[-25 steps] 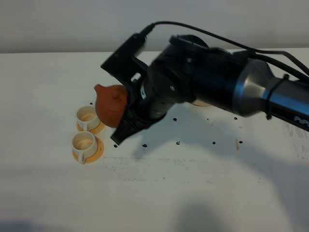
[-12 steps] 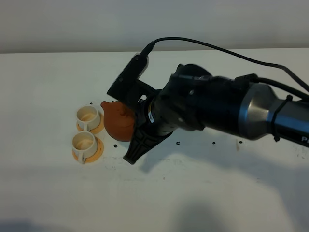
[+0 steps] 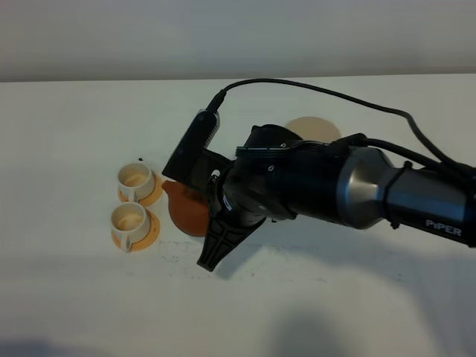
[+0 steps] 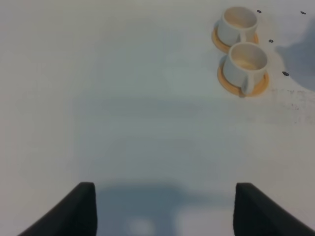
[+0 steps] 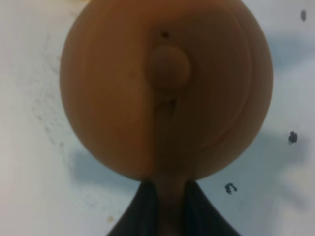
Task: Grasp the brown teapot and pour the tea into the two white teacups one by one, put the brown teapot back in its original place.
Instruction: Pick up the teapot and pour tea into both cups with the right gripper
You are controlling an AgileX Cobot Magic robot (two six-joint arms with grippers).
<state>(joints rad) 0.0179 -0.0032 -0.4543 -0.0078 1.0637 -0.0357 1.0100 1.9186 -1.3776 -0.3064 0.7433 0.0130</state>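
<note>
The brown teapot hangs just right of the two white teacups, its short spout pointing left toward them. My right gripper is shut on the teapot's handle. The right wrist view is filled by the teapot, seen lid-on, with the gripper closed on the handle. The far teacup and the near teacup each stand on an orange saucer; both also show as the far teacup and near teacup. The beige coaster lies bare behind the arm. My left gripper is open over bare table.
The white table carries small black specks, such as those near the cups. The thick right arm crosses the middle of the table from the right, with its cable arching above.
The right arm has swung toward the table's front and lowered the teapot to the cups' right side. The beige coaster, hidden behind the arm before, now shows.
</note>
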